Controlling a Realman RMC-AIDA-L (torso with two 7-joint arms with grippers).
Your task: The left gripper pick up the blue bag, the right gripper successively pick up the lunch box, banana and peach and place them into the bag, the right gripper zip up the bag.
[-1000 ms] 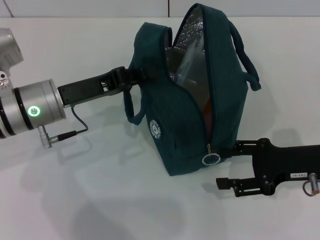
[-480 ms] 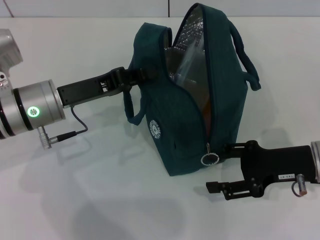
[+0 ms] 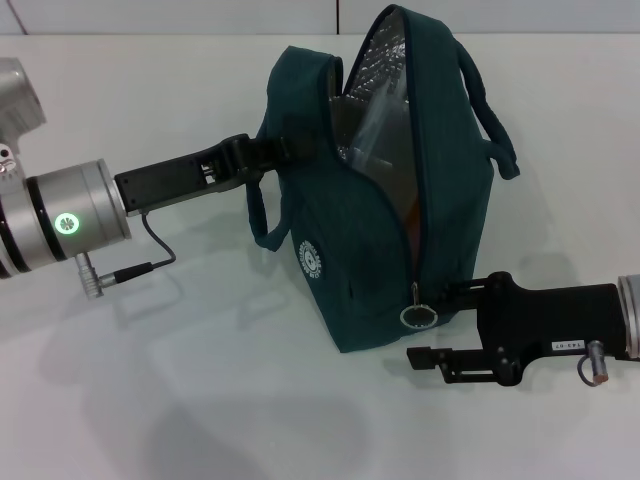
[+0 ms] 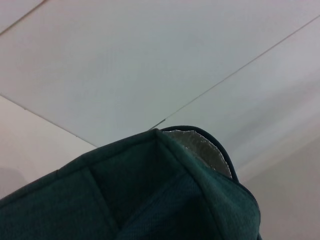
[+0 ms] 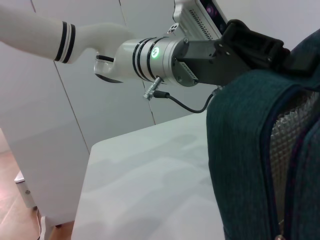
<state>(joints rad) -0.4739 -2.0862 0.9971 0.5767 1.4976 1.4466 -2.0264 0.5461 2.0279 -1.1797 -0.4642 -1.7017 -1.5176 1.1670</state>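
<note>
Moved: right gripper [image 3: 432, 325] has slid further in toward the bag's lower front corner since the earlier head frames; left arm and bag unchanged.
Head, bag: blue bag [image 3: 375, 230] stands upright mid-table [image 3: 150, 400], mouth gaping, silver lining visible, zipper undone down the front edge.
Head, left gripper: left gripper [image 3: 275, 152] reaches in from the left, fingers pressed together on the bag's near handle/upper side, holding it up.
Head, right gripper: low at the bag's base; upper finger touches the bag beside the zipper ring [image 3: 416, 316], lower finger just clear of the bag, fingers spread, nothing pinched.
Head, contents: clear plastic and an orange sliver visible inside the opening; can't tell which items.
Left wrist: only the bag's teal fabric edge with a bit of silver lining; own fingers not visible.
Right wrist: bag's side with zipper edge up close; left gripper clamped on the bag's top.
</note>
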